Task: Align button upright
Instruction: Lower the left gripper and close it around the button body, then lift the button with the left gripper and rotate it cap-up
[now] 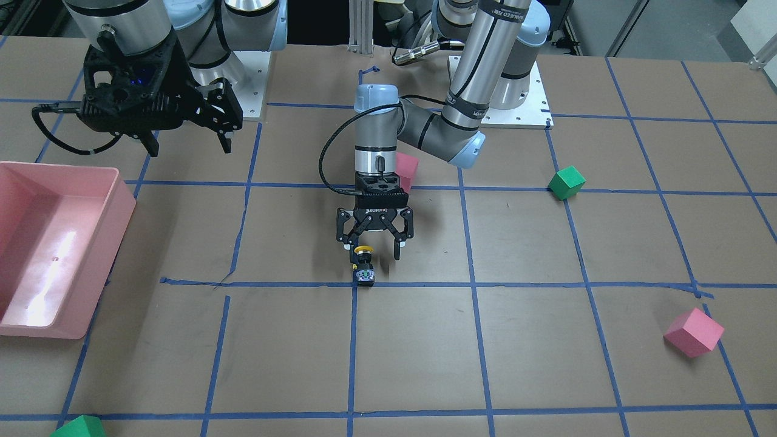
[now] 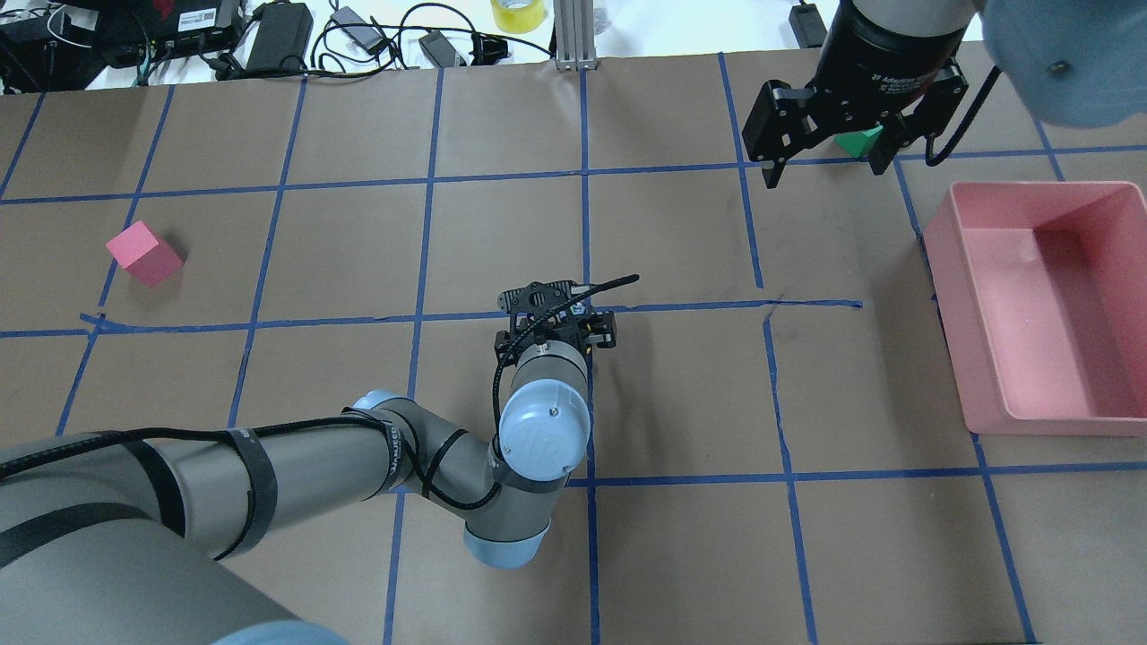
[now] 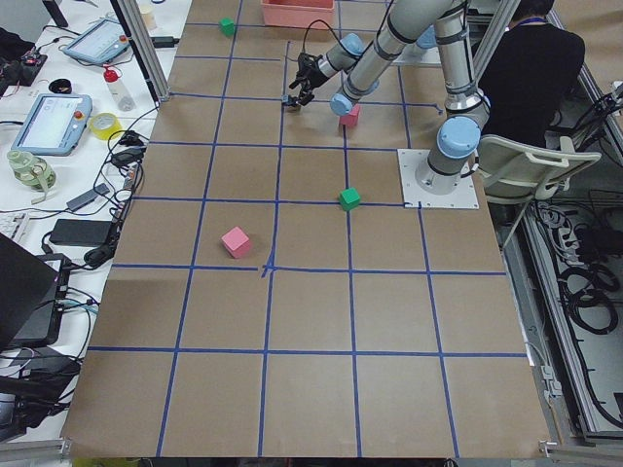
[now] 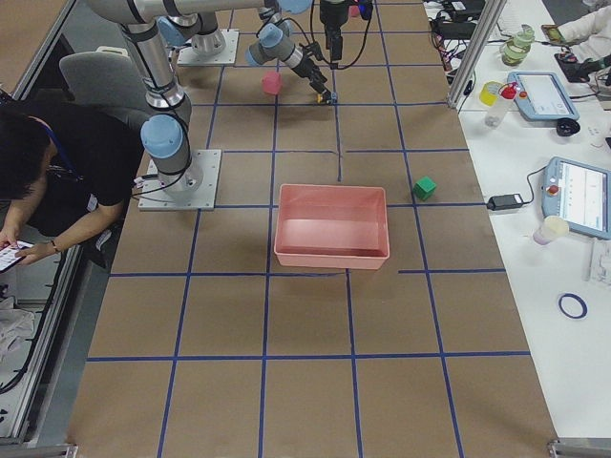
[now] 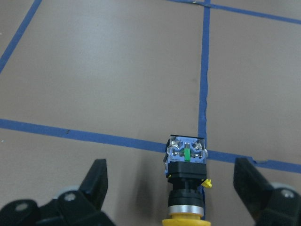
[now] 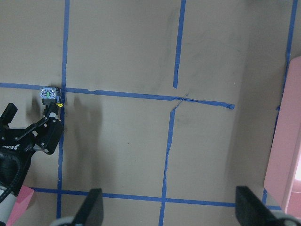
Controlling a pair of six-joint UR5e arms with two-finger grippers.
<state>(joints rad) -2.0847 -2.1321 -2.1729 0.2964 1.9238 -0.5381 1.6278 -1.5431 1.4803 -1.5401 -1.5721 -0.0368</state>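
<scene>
button (image 1: 364, 265): on its side at blue tape crossing (image 1: 354, 284), long axis horizontal, yellow cap toward robot, whitish base away | left gripper (image 1: 371, 250): jaws spread, straddling cap, no contact | right gripper (image 1: 185, 142): jaws spread, empty, raised well apart

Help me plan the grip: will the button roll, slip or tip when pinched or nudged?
Lying on its side, the button may roll a little on its round yellow cap, but the squarish base block probably stops that. It looks rigid and small, so likely light. Stood on that narrow base, it could tip easily if the left gripper releases unevenly.
</scene>
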